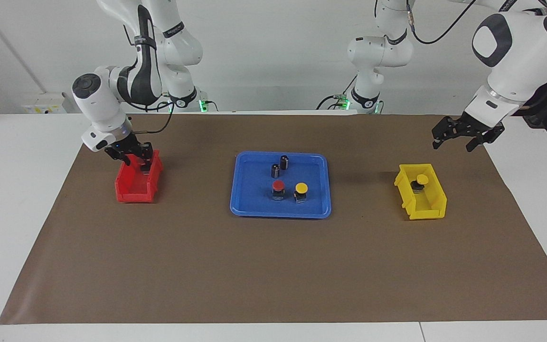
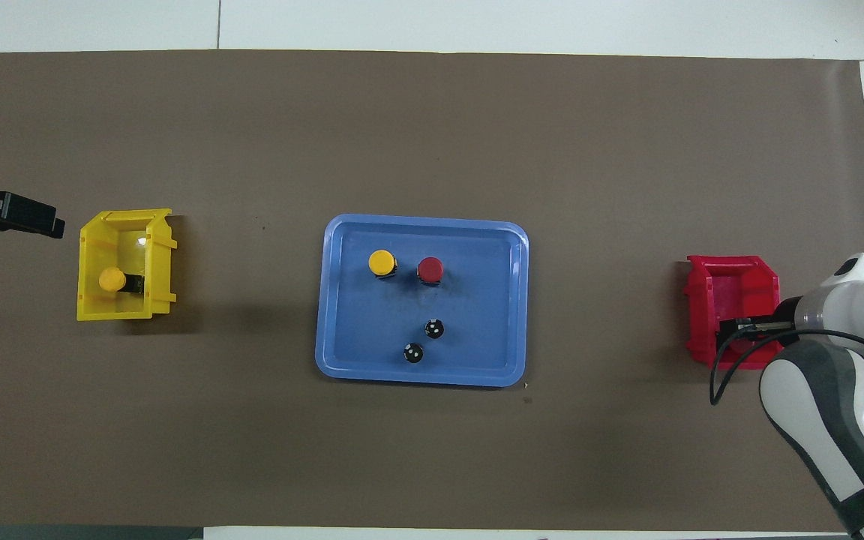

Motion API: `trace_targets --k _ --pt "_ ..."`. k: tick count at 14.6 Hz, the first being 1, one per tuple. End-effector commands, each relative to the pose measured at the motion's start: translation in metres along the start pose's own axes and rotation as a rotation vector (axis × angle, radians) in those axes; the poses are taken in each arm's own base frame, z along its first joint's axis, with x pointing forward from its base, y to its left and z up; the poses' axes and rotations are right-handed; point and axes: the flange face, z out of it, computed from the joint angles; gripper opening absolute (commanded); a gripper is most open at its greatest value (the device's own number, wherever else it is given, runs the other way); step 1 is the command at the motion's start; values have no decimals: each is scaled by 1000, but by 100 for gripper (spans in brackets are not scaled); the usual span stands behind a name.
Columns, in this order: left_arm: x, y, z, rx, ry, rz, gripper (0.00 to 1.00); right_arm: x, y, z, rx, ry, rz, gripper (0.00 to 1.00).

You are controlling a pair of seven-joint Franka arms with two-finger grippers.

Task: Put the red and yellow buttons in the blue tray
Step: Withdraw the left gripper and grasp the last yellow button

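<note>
Brown desk [image 1: 273, 266] | blue tray [image 1: 245, 199] mid-desk holds one red button [image 1: 278, 185], one yellow button [image 1: 301, 188] | another yellow in yellow bin [image 1: 432, 206] | right gripper [image 1: 136, 159] down in red bin [image 1: 133, 192], fingers unreadable | left gripper [image 1: 458, 138] hovering by yellow bin, fingers apart | buttons likely light, rigid: pinch below the cap

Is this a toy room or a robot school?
Probably a robot lab. Two white arms stand at a table under brown paper, sorting push buttons among a blue tray, a red bin and a yellow bin.
</note>
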Motion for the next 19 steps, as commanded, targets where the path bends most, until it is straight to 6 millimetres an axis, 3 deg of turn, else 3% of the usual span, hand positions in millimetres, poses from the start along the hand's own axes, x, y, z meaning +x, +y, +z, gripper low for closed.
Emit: trace_targets --k 1,2,4,7,10,13,15,18,19 --pt "-21 -18 12 10 31 20 100 -10 0 1 11 16 -18 67" --pt "-23 -19 18 9 28 23 100 -11 0 2 11 15 -18 67" --pt "-28 -19 50 9 34 17 98 -11 1 2 12 15 -21 66" --pt "-35 -18 97 7 20 18 76 -14 0 3 12 12 -23 62" --pt "-44 -15 143 10 26 7 65 -14 0 3 12 12 -23 43" --pt "-50 -11 181 20 52 6 65 -10 -2 1 12 4 -28 24" --pt "-48 -10 191 23 52 1 65 10 3 -21 0 -7 -40 23" --pt "-50 -9 195 22 44 1 65 46 6 -81 -31 -53 -68 23" --pt "-50 -9 195 22 44 -1 58 56 3 -99 -31 -65 -72 23"
